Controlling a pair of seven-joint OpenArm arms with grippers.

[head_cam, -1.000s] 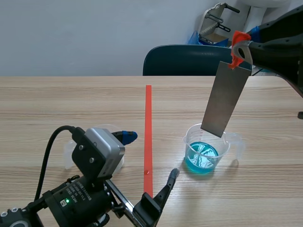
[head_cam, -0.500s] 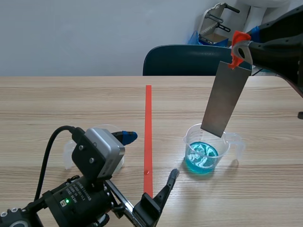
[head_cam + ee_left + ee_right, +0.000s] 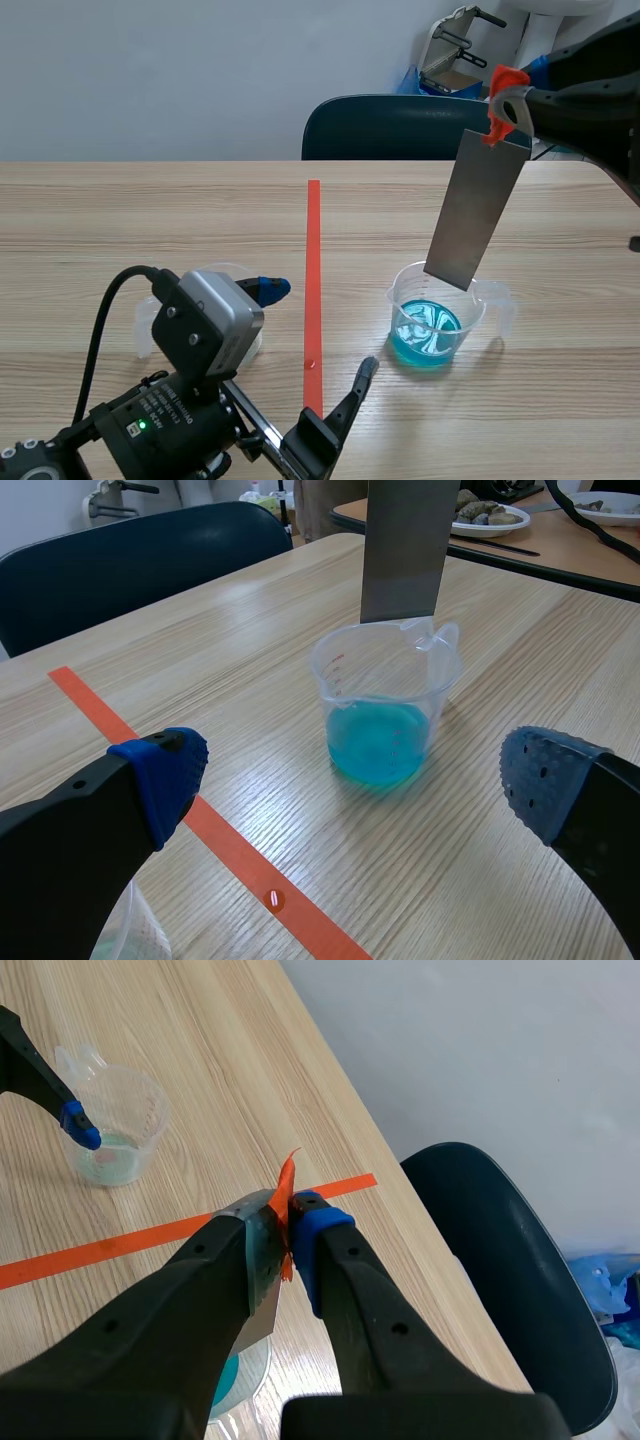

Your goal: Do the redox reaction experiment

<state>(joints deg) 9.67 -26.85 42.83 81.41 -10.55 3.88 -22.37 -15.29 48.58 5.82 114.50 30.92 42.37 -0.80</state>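
A clear plastic beaker with blue liquid stands right of the tape line; it also shows ahead of my left gripper as the beaker. A grey metal plate with an orange tag at its top hangs tilted over it, its lower corner at the beaker's rim. My right gripper is shut on the plate's tagged top, seen as the gripper in its own view. My left gripper is open, low near the table's front, fingers apart with nothing between them. A second clear beaker stands behind the left arm.
A dark blue chair stands behind the table's far edge. In the left wrist view another table with plates sits beyond. Bare wood surrounds the beaker with blue liquid.
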